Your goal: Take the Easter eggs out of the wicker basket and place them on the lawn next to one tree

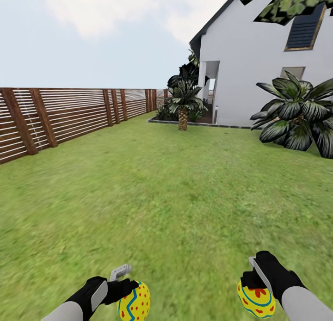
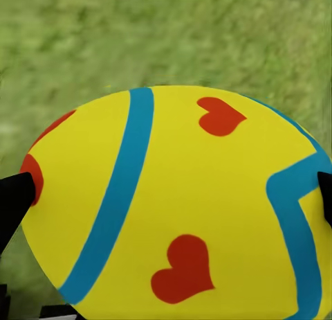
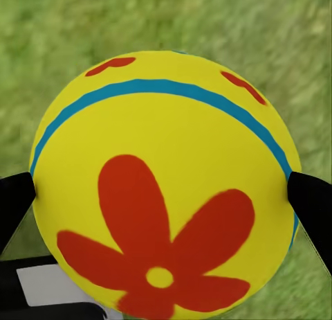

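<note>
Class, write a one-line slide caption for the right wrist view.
Right hand grips a yellow Easter egg with a red flower, above the lawn.

both arms reach forward low, left end effector (image 1: 124, 288) and right end effector (image 1: 249, 281) each clamped around an egg.

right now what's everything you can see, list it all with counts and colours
Easter eggs: 2, yellow with blue bands and red marks, one in the left gripper, one in the right gripper
lawn: 1, mottled green, stretching ahead to the house
fence: 1, brown horizontal slats, along the left side
house: 1, white, far right
palm-like plants: 2, dark green, one by the house corner, one at right
left gripper: 1, black, shut on an egg
right gripper: 1, black, shut on an egg
</note>
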You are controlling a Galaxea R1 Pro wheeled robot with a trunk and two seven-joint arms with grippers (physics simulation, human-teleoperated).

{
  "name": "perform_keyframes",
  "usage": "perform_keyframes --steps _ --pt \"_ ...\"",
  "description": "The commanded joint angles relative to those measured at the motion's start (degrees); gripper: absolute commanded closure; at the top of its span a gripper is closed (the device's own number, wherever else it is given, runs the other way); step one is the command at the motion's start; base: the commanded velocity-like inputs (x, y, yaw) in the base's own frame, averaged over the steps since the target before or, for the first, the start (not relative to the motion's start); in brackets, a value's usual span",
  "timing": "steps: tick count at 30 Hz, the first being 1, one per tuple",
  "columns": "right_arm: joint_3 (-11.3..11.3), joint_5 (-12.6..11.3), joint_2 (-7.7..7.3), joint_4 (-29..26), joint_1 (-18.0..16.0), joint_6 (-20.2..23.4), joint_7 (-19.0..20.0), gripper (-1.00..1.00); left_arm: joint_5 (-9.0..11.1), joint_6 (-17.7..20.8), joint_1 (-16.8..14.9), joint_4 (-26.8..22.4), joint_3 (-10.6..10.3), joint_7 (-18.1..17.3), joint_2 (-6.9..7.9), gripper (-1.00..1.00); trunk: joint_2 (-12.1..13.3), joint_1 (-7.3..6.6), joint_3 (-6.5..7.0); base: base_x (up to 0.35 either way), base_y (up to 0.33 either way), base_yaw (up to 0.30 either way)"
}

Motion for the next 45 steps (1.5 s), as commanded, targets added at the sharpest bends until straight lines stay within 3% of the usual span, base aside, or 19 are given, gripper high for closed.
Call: perform_keyframes --steps 1,12,19,45 --pt "0.0 0.5 -0.03 -0.1 0.0 0.3 0.5 1.0 0.6 0.5 0.0 -0.1 0.2 0.1 -0.02 1.0 0.0 0.04 0.02 0.338 0.0 0.077" --pt "-0.1 0.5 -0.03 -0.2 0.0 0.4 0.5 1.0 0.6 0.5 0.0 -0.1 0.2 0.1 -0.28 1.0 0.0 0.04 0.99 0.338 0.0 0.077" --pt "0.0 0.6 -0.03 -0.2 0.0 2.7 0.5 1.0 0.5 0.5 0.0 -0.1 0.2 0.1 -0.28 1.0 0.0 0.04 1.43 0.338 0.0 0.051" --pt "0.0 0.6 -0.03 -0.4 0.0 2.4 0.6 1.0 0.5 0.5 0.0 0.0 0.2 0.1 -0.46 1.0 0.0 0.04 1.44 0.338 0.085 -0.289"
